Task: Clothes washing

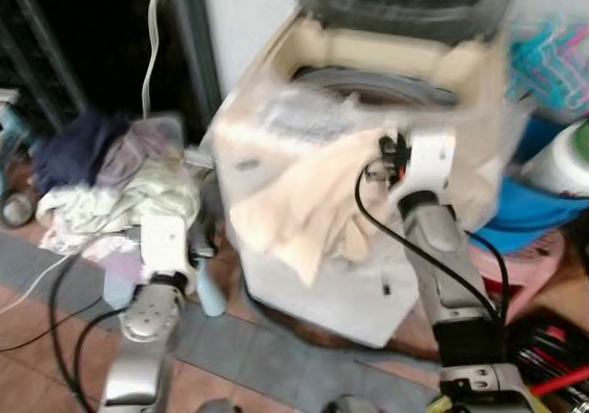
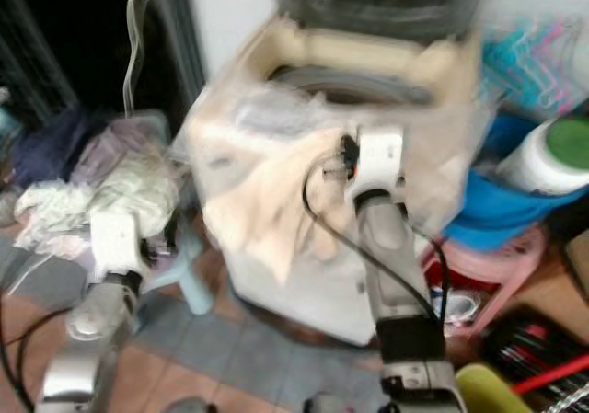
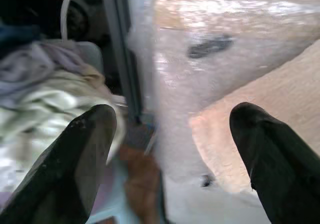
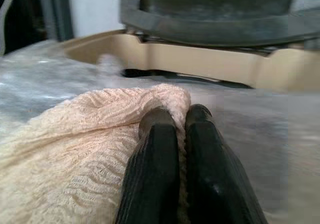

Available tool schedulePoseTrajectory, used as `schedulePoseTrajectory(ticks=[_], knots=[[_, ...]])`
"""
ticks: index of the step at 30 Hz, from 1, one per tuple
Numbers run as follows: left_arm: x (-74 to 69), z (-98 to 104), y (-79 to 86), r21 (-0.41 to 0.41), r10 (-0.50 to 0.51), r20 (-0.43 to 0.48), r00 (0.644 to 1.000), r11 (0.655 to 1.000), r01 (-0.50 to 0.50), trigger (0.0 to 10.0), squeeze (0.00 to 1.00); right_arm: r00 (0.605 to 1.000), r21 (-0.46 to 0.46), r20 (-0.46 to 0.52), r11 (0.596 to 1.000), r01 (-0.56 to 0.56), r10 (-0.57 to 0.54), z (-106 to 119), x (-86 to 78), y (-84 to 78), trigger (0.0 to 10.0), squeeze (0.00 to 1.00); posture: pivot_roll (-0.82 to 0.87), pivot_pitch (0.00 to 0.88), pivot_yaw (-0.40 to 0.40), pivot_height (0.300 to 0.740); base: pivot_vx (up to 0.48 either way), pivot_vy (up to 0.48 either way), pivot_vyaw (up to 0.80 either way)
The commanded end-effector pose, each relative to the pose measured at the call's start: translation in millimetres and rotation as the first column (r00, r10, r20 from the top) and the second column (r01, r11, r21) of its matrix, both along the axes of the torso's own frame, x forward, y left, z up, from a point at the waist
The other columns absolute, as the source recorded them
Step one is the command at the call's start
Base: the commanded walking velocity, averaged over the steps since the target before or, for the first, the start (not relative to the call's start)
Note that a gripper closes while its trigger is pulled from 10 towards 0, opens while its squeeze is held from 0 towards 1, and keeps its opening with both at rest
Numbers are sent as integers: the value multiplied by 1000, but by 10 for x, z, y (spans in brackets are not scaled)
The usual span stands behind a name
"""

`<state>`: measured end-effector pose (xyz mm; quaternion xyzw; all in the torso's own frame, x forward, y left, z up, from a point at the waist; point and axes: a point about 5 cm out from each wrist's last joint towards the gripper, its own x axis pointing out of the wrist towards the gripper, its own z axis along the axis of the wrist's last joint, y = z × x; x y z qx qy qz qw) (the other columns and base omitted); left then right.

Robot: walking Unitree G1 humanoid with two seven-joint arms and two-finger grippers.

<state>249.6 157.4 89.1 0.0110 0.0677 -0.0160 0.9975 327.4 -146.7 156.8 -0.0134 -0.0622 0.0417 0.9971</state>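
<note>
A cream top-loading washing machine (image 1: 313,289), wrapped in clear plastic, stands ahead with its lid (image 4: 215,7) raised. My right gripper (image 4: 181,121) is shut on a peach knitted cloth (image 1: 299,206), holding it at the washer's front top edge just short of the tub opening (image 1: 377,86). The cloth hangs down the washer's front. A pile of clothes (image 1: 120,174) in white, lilac and dark blue lies on a low seat to the left. My left gripper (image 3: 172,113) is open and empty, low between that pile and the washer's side.
Right of the washer are a blue basin (image 1: 534,206), a white jug with a green cap (image 1: 563,160), a pink stool (image 1: 529,257) and coloured hangers (image 1: 552,59). Black cables (image 1: 60,293) trail on the tiled floor at the left. A white cord (image 1: 152,36) hangs by the wall.
</note>
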Motion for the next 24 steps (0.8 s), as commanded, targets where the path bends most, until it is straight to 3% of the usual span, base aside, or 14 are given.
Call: schedulePoseTrajectory(ticks=[1, 14, 24], knots=[[-2, 15, 106, 15, 32, -1, 999, 999, -32, 10000, 0, 999, 14, 42, 1000, -3, 2, 119, 23, 28, 10000, 0, -14, 20, 18, 740, 0, 0, -800], [8, -15, 99, 7, 20, -22, 1000, 1000, -20, 10000, 0, 999, 13, 30, 1000, -15, 14, 69, 15, 53, 10000, 0, -11, 0, 23, 740, 0, 457, -62], [17, 26, 85, 9, -31, 5, 1000, 999, 31, 10000, 0, 999, 17, 42, 1000, 9, -10, 104, 60, 4, 10000, 0, -10, 0, 27, 740, 0, 0, -44]])
